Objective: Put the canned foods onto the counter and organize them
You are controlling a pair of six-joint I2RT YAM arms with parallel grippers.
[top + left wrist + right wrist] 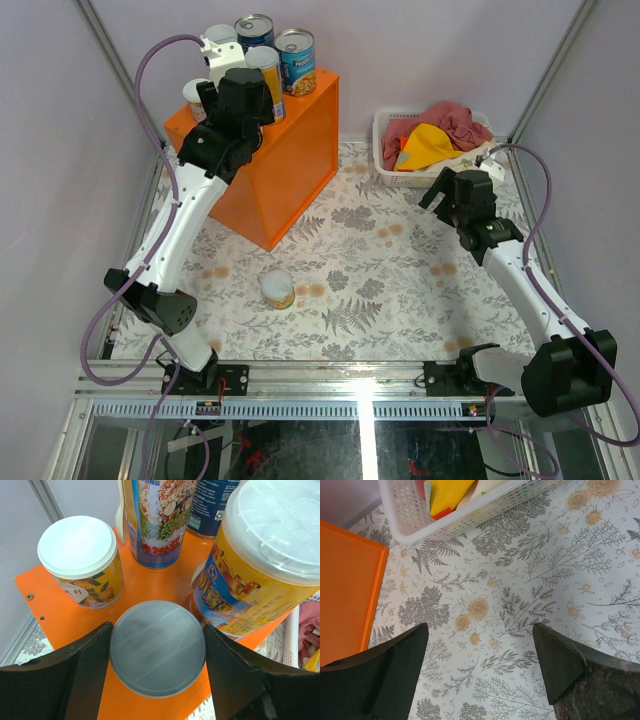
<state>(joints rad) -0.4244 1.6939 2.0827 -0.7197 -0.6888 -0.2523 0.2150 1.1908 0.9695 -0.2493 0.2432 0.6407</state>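
Observation:
The orange counter (290, 150) stands at the back left with several cans on its top. My left gripper (240, 105) is over it, shut on a grey-lidded can (157, 650) that stands on or just above the counter top (65, 620); both fingers touch the lid's rim. Around it are a short white-topped can (77, 550), a tall colourful tube (157, 525), a dark blue can (215, 505) and a yellow can with a clear lid (240, 595). One more can (278, 290) stands on the table. My right gripper (462, 188) is open and empty.
A white basket (385, 150) of red and yellow cloths sits at the back right; it also shows in the right wrist view (470, 515). The right gripper (477, 635) hovers over the flowered tablecloth (520, 605). The counter's side (345, 590) is to its left.

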